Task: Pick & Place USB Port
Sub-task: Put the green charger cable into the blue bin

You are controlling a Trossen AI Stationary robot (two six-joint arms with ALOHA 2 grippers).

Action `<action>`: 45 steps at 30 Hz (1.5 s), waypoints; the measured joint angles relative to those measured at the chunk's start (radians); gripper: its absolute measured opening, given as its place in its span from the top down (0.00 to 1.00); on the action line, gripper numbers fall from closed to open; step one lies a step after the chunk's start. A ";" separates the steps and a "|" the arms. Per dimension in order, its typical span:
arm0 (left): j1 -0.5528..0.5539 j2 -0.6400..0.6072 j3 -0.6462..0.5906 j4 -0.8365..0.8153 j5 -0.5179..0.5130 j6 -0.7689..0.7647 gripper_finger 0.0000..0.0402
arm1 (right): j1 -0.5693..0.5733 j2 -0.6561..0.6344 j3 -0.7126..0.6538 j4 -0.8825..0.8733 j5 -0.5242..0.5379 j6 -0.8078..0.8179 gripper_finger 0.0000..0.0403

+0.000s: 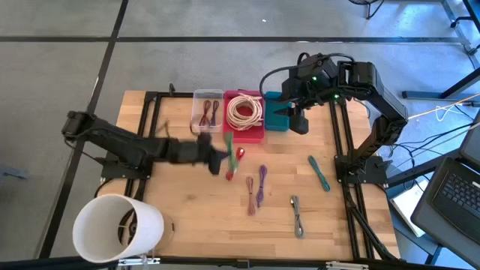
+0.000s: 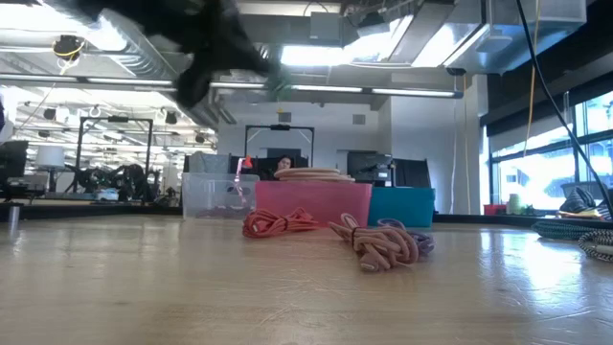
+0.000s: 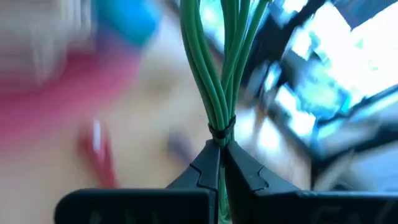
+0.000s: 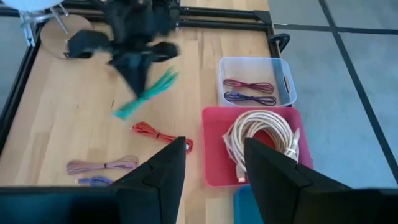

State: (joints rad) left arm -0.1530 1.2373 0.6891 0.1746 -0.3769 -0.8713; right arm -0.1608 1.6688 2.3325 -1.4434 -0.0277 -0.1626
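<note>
I see the wooden table (image 1: 187,195) with a white bucket (image 1: 116,227) at its near left corner and three bins along the far edge: a clear bin (image 1: 208,109) with two small cables, a red bin (image 1: 245,131) holding a coiled white cable (image 1: 244,109), and a teal bin (image 1: 276,112). My left gripper (image 1: 225,156) hangs above the table just in front of the red bin, fingers pinched on a green cable bundle (image 3: 217,68). My right gripper (image 4: 214,174) waits over the teal bin, fingers spread and holding nothing. A red cable (image 1: 239,154) lies just beside the left gripper; pink, purple, grey and another green bundle lie farther right
</note>
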 joint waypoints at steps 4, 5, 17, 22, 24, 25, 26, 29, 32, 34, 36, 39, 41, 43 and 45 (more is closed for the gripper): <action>0.175 -0.021 0.003 0.304 0.120 0.209 0.99 | 0.000 0.000 0.000 0.012 -0.008 0.006 0.59; 0.222 -0.018 0.003 0.383 0.176 0.241 0.99 | 0.000 0.000 0.000 0.016 -0.017 0.006 0.59; 0.464 0.205 0.413 0.294 0.659 0.475 0.99 | -0.001 0.000 0.000 0.201 -0.029 -0.001 0.59; 0.464 0.295 0.567 0.281 0.707 0.551 0.99 | -0.001 0.000 0.000 0.214 -0.029 0.007 0.59; 0.464 0.319 0.614 0.276 0.733 0.565 0.99 | -0.001 0.001 0.000 0.214 -0.029 0.016 0.59; 0.464 0.327 0.633 0.269 0.748 0.572 0.99 | -0.001 0.004 0.002 0.218 -0.029 0.019 0.59; 0.464 0.333 0.649 0.257 0.755 0.578 0.99 | -0.001 0.005 0.002 0.220 -0.028 0.021 0.59; 0.463 0.344 0.678 0.240 0.763 0.595 0.99 | -0.001 0.007 0.002 0.220 -0.028 0.021 0.59; 0.452 0.342 0.684 0.233 0.762 0.613 0.99 | -0.001 0.013 0.003 0.222 -0.029 0.021 0.59; 0.443 0.341 0.684 0.228 0.762 0.617 0.99 | -0.001 0.013 0.002 0.214 -0.029 0.013 0.59; 0.430 0.337 0.685 0.226 0.762 0.638 0.99 | -0.001 0.013 0.002 0.213 -0.017 -0.001 0.59; 0.410 0.335 0.687 0.216 0.752 0.671 0.99 | -0.004 0.014 0.001 0.201 -0.005 -0.002 0.59; 0.405 0.335 0.687 0.213 0.743 0.682 0.99 | -0.008 0.014 0.001 0.200 -0.003 -0.002 0.59; 0.405 0.335 0.687 0.210 0.734 0.684 0.99 | -0.012 0.014 0.001 0.200 -0.002 -0.001 0.59; 0.405 0.335 0.687 0.204 0.730 0.684 0.99 | -0.013 0.014 0.001 0.201 0.001 -0.001 0.60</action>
State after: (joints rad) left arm 0.2523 1.5719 1.3764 0.3785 0.3536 -0.1871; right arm -0.1734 1.6825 2.3331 -1.2423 -0.0263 -0.1640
